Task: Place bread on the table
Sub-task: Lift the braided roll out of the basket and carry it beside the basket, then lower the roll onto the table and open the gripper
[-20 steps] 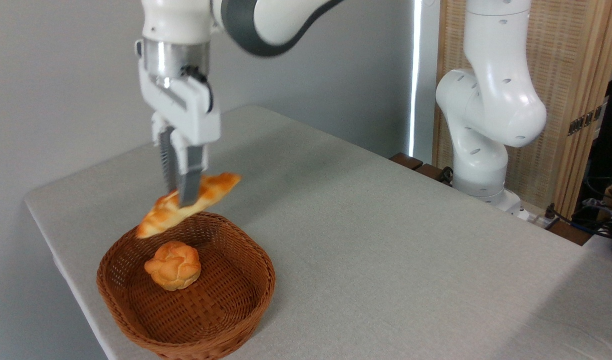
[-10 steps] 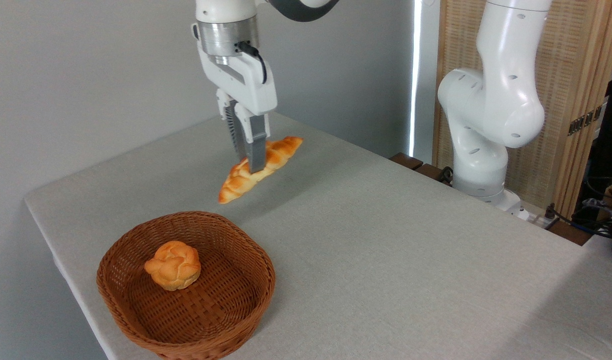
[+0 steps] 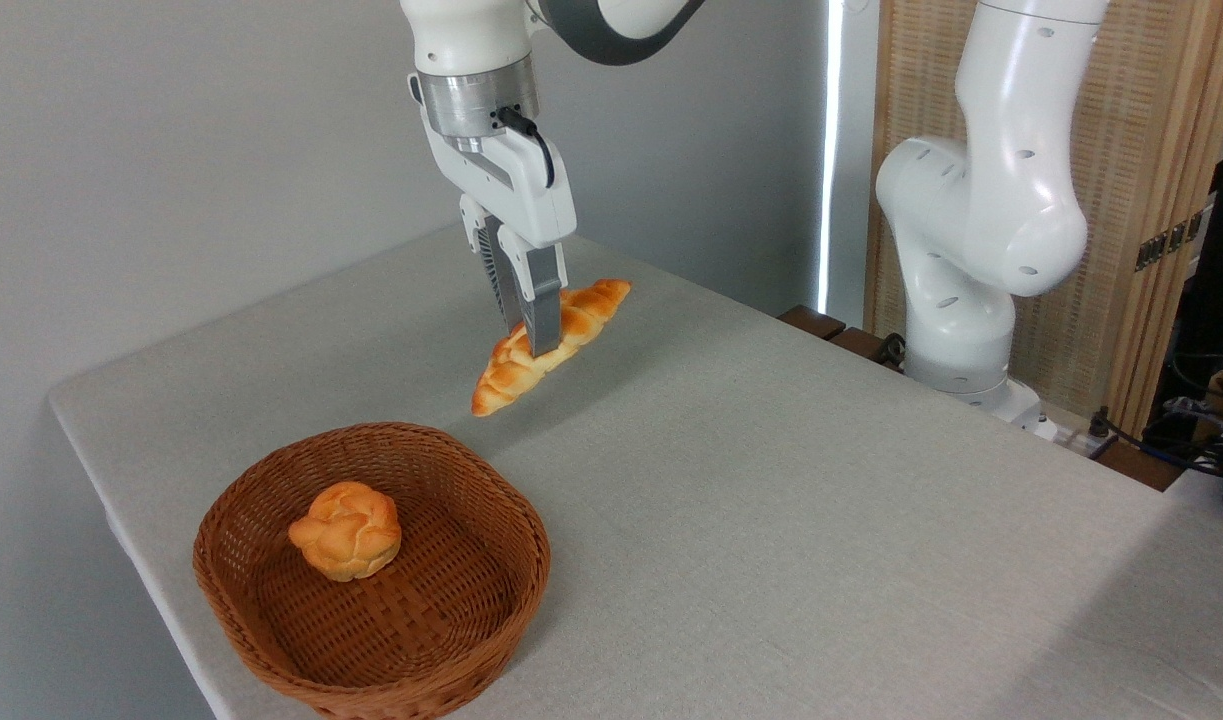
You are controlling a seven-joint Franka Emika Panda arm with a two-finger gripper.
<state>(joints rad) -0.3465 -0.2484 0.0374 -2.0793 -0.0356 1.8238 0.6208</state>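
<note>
Bread one, bun one, basket one

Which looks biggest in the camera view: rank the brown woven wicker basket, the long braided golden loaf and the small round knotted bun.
1. Brown woven wicker basket, clearly largest.
2. Long braided golden loaf, held by the gripper; it sits farther from the camera.
3. Small round knotted bun, smallest.

Gripper points down, fingers clamped across the middle of the bread. Loaf tilted, left end lower, right end higher; whether the low tip touches the table cannot be told. Wicker basket sits near the front left corner of the table, apart from the loaf, holding one round knotted bun. Arm base stands at the right edge.
</note>
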